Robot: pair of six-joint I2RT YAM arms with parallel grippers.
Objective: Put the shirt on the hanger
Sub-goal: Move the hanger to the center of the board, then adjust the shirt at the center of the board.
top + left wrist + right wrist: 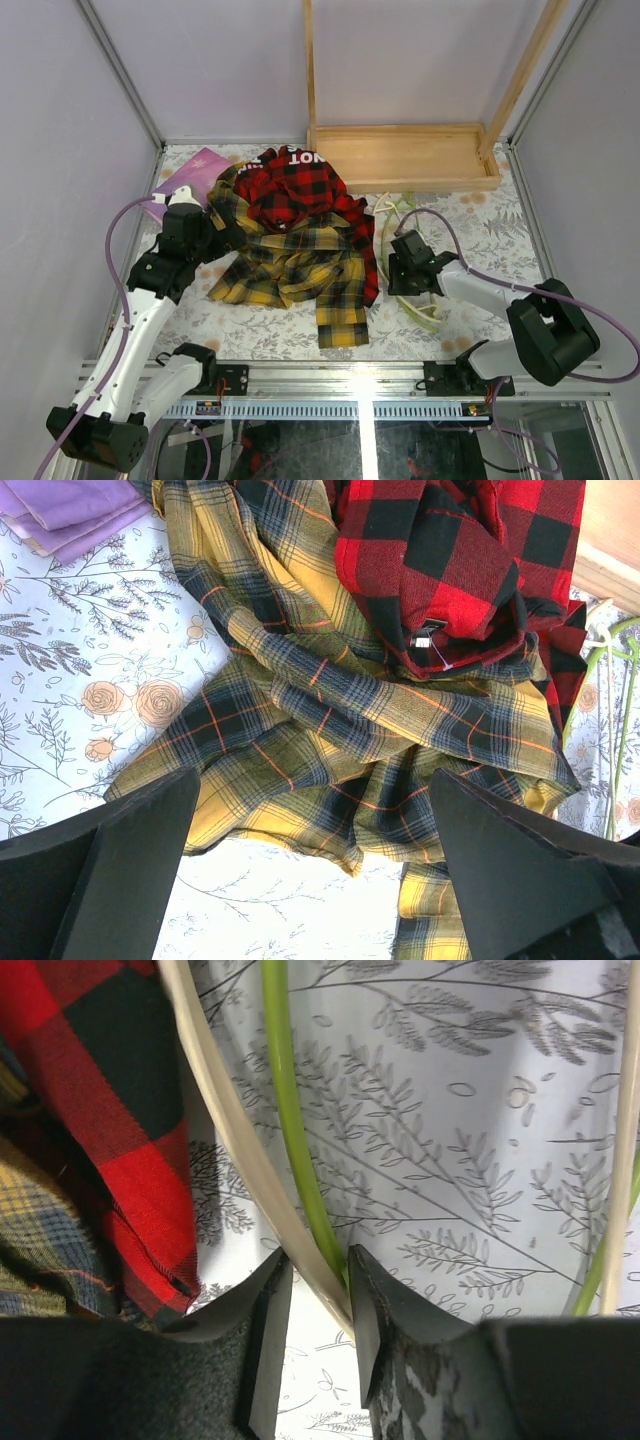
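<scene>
The yellow-and-black plaid shirt [300, 262] lies crumpled mid-table, partly under a red-and-black plaid garment [295, 190]. My left gripper [222, 232] is at the shirt's left side; in the left wrist view it [310, 880] is open wide over the shirt's [330, 720] hem, holding nothing. The pale yellow-green hanger [407, 207] lies right of the shirt. My right gripper [393, 268] is low over it. In the right wrist view its jaws [320, 1300] are nearly closed on the green rod [295, 1130] and a cream hanger's rod [225, 1130] together.
A wooden tray [410, 155] with upright posts stands at the back. A purple folded cloth [195, 175] lies at the back left, also in the left wrist view [70, 510]. The red garment [110, 1110] reaches close to my right gripper's left finger.
</scene>
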